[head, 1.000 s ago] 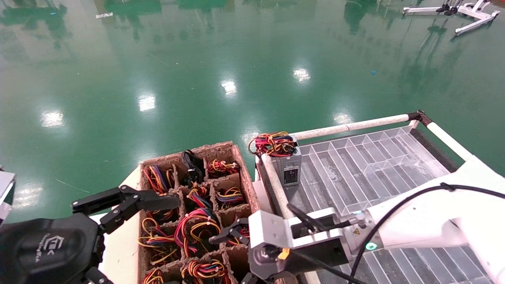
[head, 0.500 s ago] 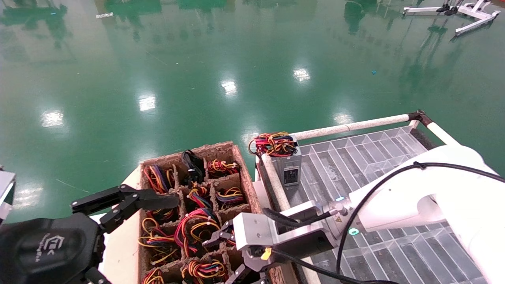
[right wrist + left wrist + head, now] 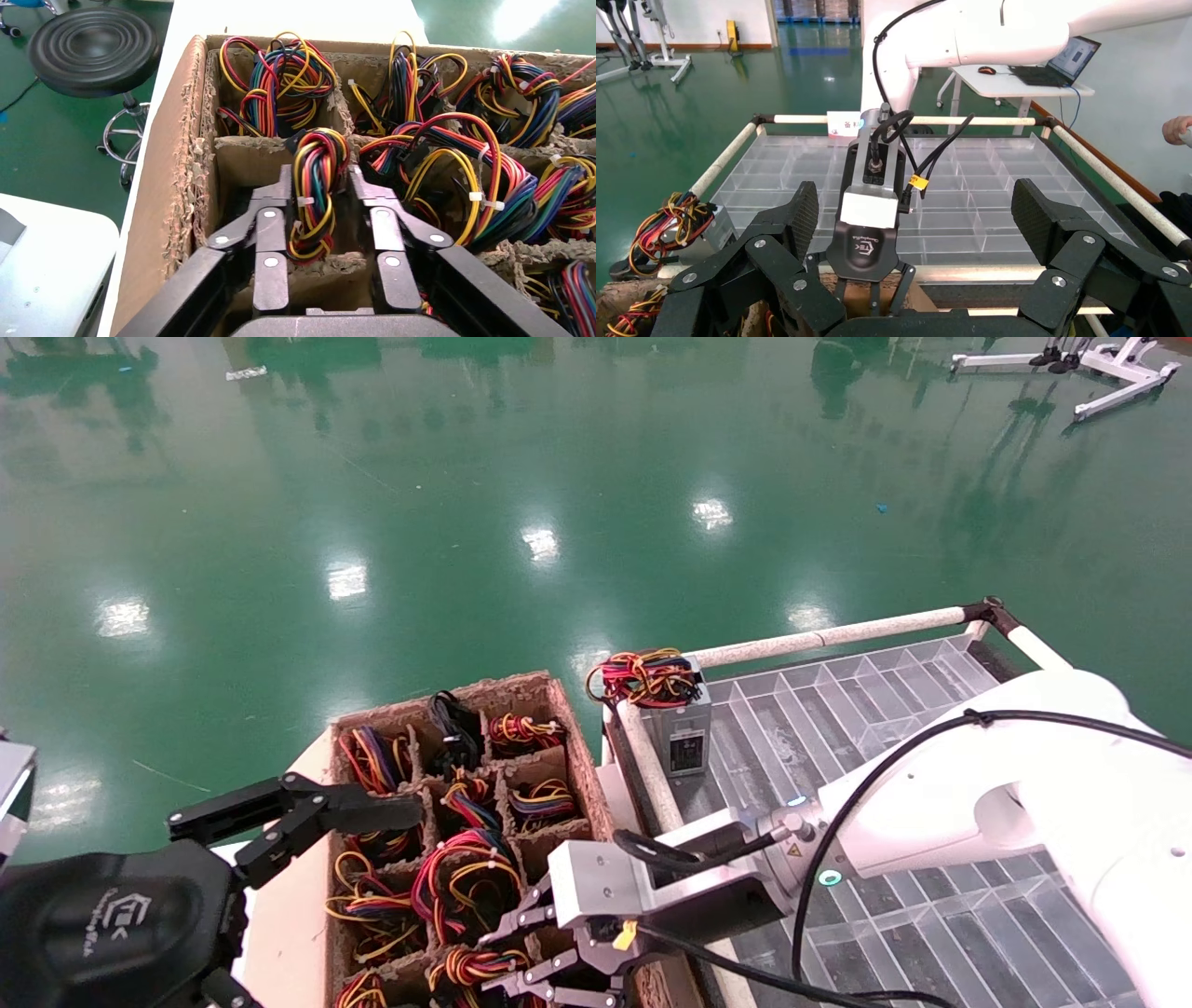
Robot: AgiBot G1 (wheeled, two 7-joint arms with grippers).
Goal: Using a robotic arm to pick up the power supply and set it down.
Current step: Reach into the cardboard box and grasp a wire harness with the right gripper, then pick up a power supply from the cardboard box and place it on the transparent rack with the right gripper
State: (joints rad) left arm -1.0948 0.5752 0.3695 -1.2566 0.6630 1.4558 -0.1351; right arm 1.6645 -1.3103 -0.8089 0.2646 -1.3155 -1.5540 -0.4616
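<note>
**Right tool straddles a wire bundle in the cardboard crate**

Right tool [image 3: 320,210], on the white robotic arm [image 3: 941,803], is down in a compartment at the near edge of the cardboard crate [image 3: 582,747]. Fingers [image 3: 270,232] spread, one on each side of the wire bundle [image 3: 316,196] of a power supply; whether the pads touch the wires, cannot tell. The supply's metal body sits below the bundle, hidden in the cell.

Beyond the tool, the other crate cells each hold a similar bundle of red, yellow, orange and black wires.

Off to the arm's side of the crate, a clear divided tray [image 3: 866,710] with a white rail. One silver-grey power supply [image 3: 678,728] stands upright at the tray's far corner, label facing the robot, wires on top.

Left tool [image 3: 307,822] hangs beside the crate's opposite side, fingers spread wide, pinching nothing.
</note>
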